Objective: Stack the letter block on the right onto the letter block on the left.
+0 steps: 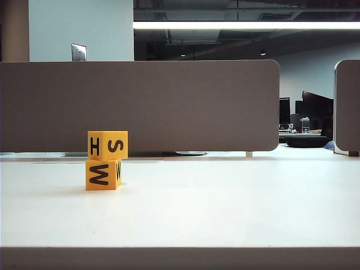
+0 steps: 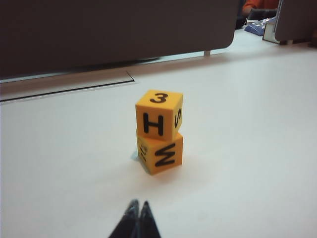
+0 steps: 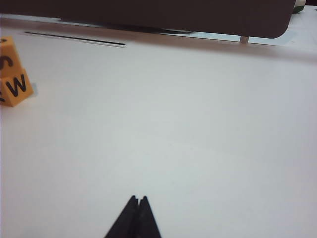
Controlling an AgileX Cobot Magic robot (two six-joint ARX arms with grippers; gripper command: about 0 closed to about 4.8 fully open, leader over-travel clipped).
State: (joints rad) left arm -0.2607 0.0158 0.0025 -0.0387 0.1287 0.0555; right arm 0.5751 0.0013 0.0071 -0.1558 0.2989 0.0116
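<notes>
Two yellow letter blocks stand stacked on the white table at the left. The upper block (image 1: pixel 107 145) shows H and S; it sits slightly turned on the lower block (image 1: pixel 103 175), which shows M/W. The left wrist view sees the same stack, upper block (image 2: pixel 159 115) on lower block (image 2: pixel 160 153), some way ahead of my left gripper (image 2: pixel 139 203), which is shut and empty. My right gripper (image 3: pixel 138 198) is shut and empty too, far from the stack; the lower block (image 3: pixel 15 88) shows at that view's edge. Neither gripper appears in the exterior view.
A long grey partition (image 1: pixel 140 104) runs along the table's far edge, with a second panel (image 1: pixel 347 107) at the far right. A dark slot (image 2: pixel 74 89) lies in the tabletop behind the stack. Desks and monitors stand beyond.
</notes>
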